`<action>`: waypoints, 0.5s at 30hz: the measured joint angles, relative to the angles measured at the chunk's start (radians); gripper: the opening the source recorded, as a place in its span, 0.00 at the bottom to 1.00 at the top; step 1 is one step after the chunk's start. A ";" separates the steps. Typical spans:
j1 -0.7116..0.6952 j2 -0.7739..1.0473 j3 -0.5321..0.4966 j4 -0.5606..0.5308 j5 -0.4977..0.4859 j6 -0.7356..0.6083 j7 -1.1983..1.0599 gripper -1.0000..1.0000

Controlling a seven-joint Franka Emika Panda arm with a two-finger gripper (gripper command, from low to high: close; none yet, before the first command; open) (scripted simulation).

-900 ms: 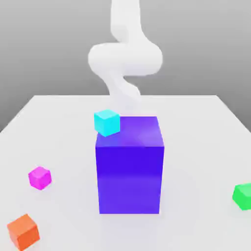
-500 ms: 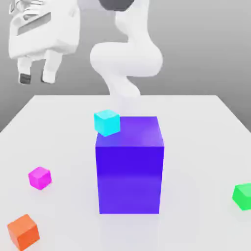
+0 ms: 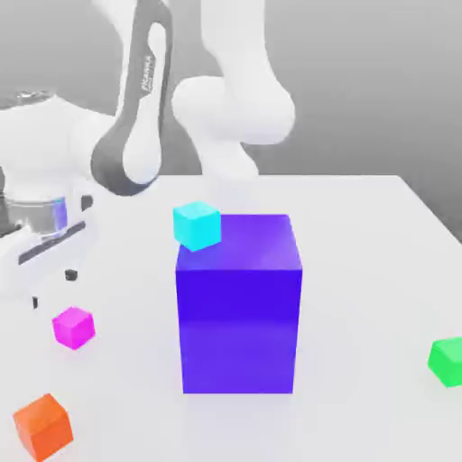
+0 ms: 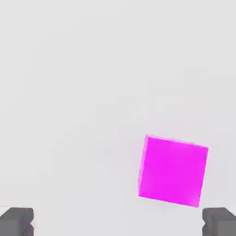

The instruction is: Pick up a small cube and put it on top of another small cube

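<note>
The green cube (image 3: 447, 361) is cut off by the right edge of the exterior view. The robot's hand (image 3: 36, 244) runs off its left edge. In the hand view, both fingertips (image 4: 16, 221) are cropped at the bottom corners.

magenta-pink small cube (image 3: 73, 327), cyan cube (image 3: 197, 225), purple-blue block (image 3: 238, 302), orange cube (image 3: 41, 426), green cube (image 3: 447, 361), white table (image 3: 361, 235)
</note>
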 joint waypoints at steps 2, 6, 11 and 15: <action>-0.011 0.071 0.020 0.007 0.034 0.056 -0.013 0.50; -0.064 0.215 0.086 0.033 0.086 0.172 -0.048 0.50; -0.073 0.234 0.096 0.036 0.089 0.189 -0.050 0.00; -0.065 0.207 0.086 0.031 0.080 0.167 -0.044 0.00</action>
